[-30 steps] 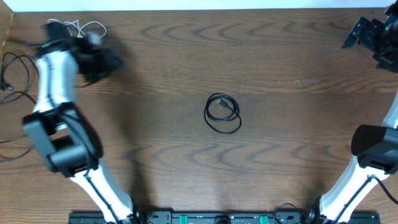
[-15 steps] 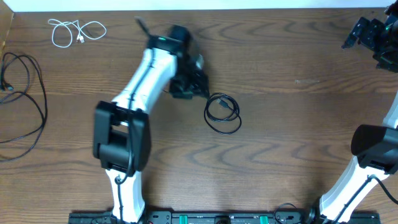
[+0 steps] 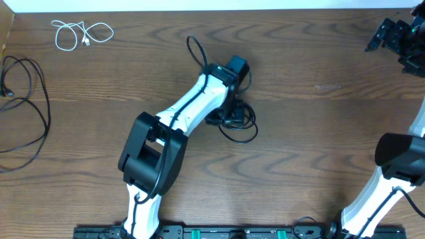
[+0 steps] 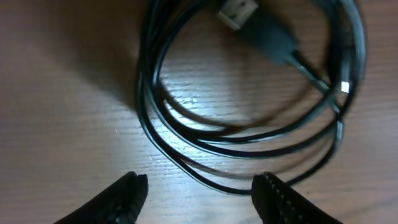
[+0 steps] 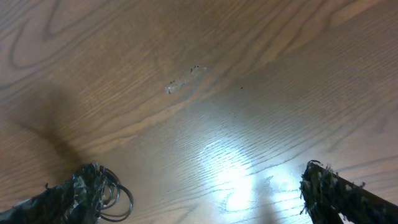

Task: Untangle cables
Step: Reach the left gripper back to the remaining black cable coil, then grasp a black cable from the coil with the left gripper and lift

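Note:
A short black cable [image 3: 242,127] lies coiled in the middle of the table. My left gripper [image 3: 229,117] hovers over the coil's upper left part. In the left wrist view the coil [image 4: 249,134] and its plug [image 4: 239,11] fill the frame. The left gripper [image 4: 199,193] is open, and one strand runs by its right fingertip [image 4: 277,199] without being pinched. A white cable [image 3: 83,33] lies looped at the far left corner. A longer black cable [image 3: 26,99] sprawls at the left edge. My right gripper [image 3: 392,36] is at the far right corner, open wide [image 5: 208,193] over bare wood.
The table's far edge runs along the top of the overhead view and a wooden side wall [image 3: 6,33] stands at the left. Both arm bases sit along the near edge. Thin dark loops [image 5: 118,199] show beside the right gripper's left finger.
My left arm swung from the far left corner near the white cable to the centre, ending over the black coil. The white cable stayed behind. The right arm has not moved.

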